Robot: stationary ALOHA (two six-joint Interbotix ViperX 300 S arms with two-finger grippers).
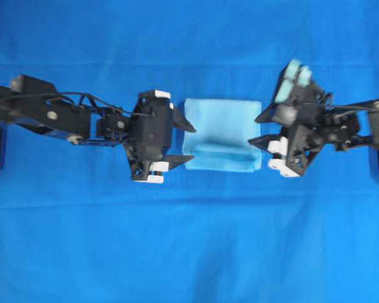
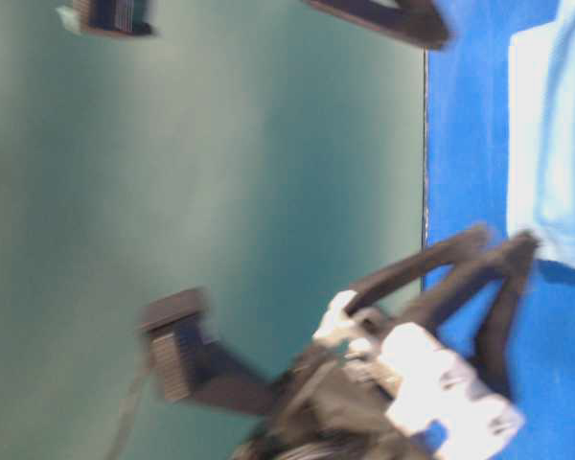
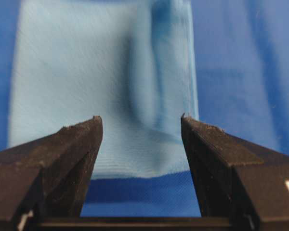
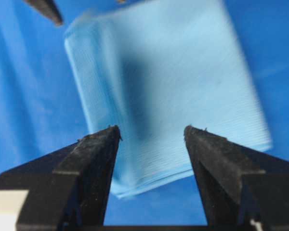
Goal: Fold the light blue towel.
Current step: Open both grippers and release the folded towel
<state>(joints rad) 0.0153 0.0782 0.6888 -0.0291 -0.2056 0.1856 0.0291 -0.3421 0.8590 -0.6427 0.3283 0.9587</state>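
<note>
- Light blue towel (image 1: 222,134) folded, flat on the royal-blue table covering (image 1: 189,252) — midway between both grippers.
- Left gripper (image 1: 183,140) spread wide, empty, at its left edge.
- Right gripper (image 4: 151,132) spread too — just off the opposite edge.

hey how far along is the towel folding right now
Done: the towel lies doubled on the table cover, layered edges showing at its near end in the right wrist view, a soft ridge on top. In hand: nothing; the left gripper and right gripper are open at opposite ends, jaws empty. Left: perhaps smoothing the ridge or another fold; I can't tell whether one is planned.
</note>
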